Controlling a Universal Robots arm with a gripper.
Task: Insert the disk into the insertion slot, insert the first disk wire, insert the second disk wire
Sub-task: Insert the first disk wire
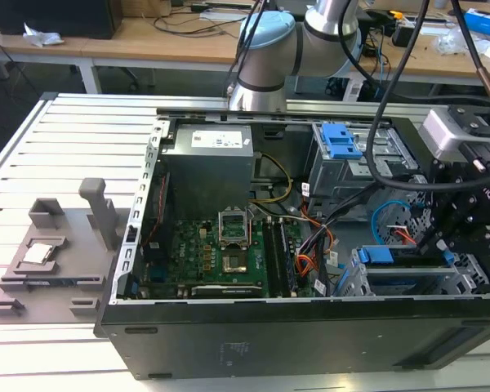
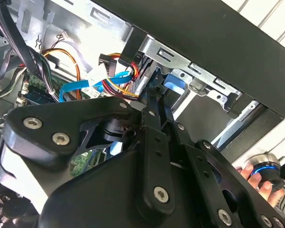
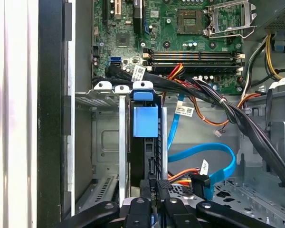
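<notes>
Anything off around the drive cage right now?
Nothing damaged or askew. The disk sits straight in the insertion slot; the second disk wire loops loose beside it, its end seemingly not plugged in.

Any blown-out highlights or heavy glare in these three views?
Second wrist view: the chassis wall is blown out white. First wrist view: the table washes out white, while the disk is evenly lit. Exterior view: soft, even light, no strong glare.

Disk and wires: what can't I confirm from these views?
Label face of the disk: edge-on in the insertion slot, first wrist view.
Its near end: covered by the gripper there.
Ends of the second disk wire: lost behind the slot wall and other cables.
Slot interior, second wrist view: blocked by the gripper's black body.
</notes>
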